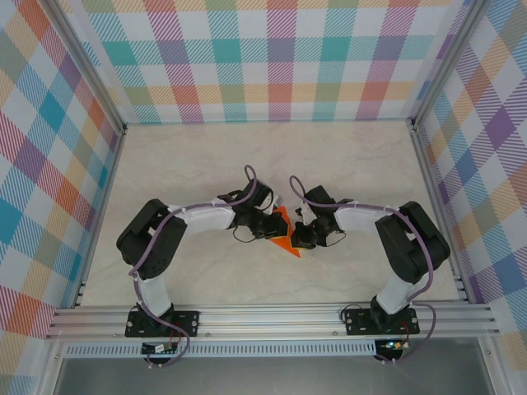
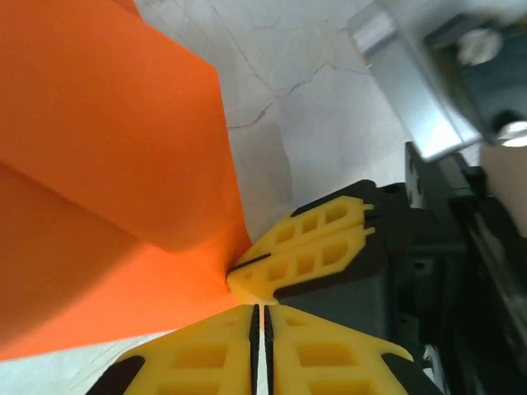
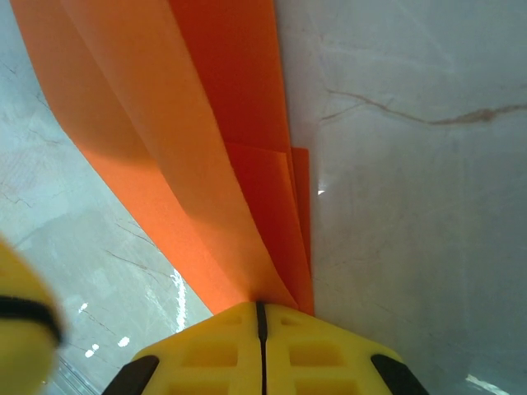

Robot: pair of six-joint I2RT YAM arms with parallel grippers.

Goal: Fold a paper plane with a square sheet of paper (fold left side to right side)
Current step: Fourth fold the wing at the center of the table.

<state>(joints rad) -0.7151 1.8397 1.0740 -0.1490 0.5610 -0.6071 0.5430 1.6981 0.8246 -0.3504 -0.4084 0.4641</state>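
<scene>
One folded orange paper (image 1: 285,235) sits midway between the left and right edges of the tabletop (image 1: 206,156), a little nearer the near edge than the far one. It is between the two hands, which meet over it: the left hand (image 1: 273,230) is at its left side and the right hand (image 1: 297,239) at its right. In the left wrist view the paper (image 2: 107,189) fills the upper left as a creased, raised shape that casts a shadow on the tabletop (image 2: 329,107). Its lower corner runs down to the tips of the left hand (image 2: 260,329), whose yellow fingers (image 2: 198,362) are pressed together with only a thin seam between them, above that corner and not holding it. The right hand (image 2: 306,252) comes in from the right, also closed, with its tips touching the same corner. In the right wrist view the paper (image 3: 189,156) shows as several overlapping layers that narrow and run straight into the seam of the right hand (image 3: 260,325), which is clamped tight on them. A blurred yellow finger (image 3: 18,284) of the left hand shows at the lower left, just beside the paper. In all there are one paper, two hands and two arms (image 1: 206,216).
</scene>
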